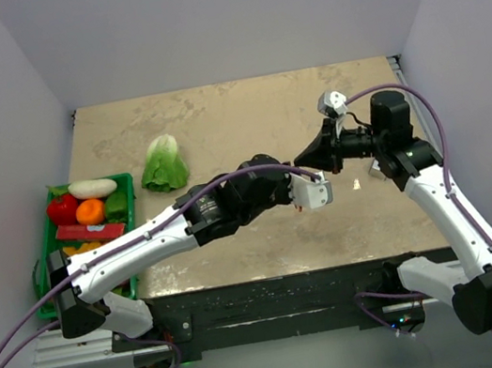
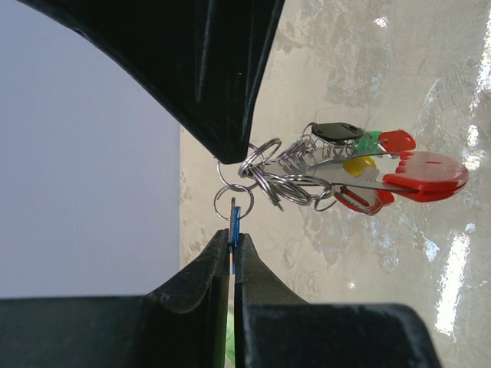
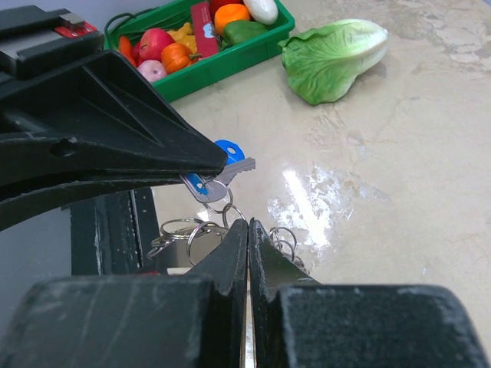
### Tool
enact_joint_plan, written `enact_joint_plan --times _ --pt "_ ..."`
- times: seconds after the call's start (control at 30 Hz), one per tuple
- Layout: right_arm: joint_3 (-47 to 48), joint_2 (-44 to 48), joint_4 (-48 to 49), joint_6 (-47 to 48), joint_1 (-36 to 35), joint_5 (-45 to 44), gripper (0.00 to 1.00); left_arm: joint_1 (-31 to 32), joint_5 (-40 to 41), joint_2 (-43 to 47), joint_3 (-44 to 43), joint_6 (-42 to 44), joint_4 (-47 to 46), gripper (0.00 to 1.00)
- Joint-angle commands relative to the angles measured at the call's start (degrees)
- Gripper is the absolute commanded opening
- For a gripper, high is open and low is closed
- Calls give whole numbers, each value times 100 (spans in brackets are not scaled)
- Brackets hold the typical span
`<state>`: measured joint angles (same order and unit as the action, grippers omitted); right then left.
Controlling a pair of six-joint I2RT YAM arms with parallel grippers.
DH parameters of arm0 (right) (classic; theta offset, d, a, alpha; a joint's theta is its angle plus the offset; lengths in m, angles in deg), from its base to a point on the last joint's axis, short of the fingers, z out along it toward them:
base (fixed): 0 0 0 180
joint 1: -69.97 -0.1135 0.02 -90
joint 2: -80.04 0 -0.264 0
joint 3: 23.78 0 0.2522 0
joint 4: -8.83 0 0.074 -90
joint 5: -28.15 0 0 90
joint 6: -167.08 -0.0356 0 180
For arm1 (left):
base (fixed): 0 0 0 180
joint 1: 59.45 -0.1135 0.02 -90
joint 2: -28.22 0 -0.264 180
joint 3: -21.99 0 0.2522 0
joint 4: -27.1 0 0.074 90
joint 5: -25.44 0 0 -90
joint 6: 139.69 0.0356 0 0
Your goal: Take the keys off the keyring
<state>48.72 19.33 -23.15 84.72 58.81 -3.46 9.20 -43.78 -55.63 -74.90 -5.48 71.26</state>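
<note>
Over table (image 1: 244,118), far from edges, left end effector (image 2: 232,234) pinches blue key (image 3: 225,149).

Plain pale walls (image 1: 226,16) are boxing in a mottled beige, stone-look table (image 1: 244,118) on three sides — its glossy top is throwing back bright patches of light (image 3: 307,203) — above a black front rail (image 1: 283,288).

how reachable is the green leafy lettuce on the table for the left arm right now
Probably not: the left gripper is shut on the blue-headed metal key, joined to the silvery metal keyring pinched by the right gripper. The green leafy lettuce lies open on the table near that arm.
</note>
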Motion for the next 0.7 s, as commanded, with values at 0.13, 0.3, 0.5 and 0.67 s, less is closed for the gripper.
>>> enact_joint_plan --times 0.13,0.3,0.5,0.67 --pt "-231 -2 1056 -947 70 -188 0 62 -3 -87 -318 27 134 0" --pt "-231 -90 1521 -1526 140 -162 0 79 -38 -105 -300 -26 186 0" --pt "-328 -213 2181 -2221 333 -100 0 97 -65 -131 -291 -17 221 0" --pt "-451 -213 2577 -2600 448 -12 0 106 -109 -122 -274 -52 274 0"
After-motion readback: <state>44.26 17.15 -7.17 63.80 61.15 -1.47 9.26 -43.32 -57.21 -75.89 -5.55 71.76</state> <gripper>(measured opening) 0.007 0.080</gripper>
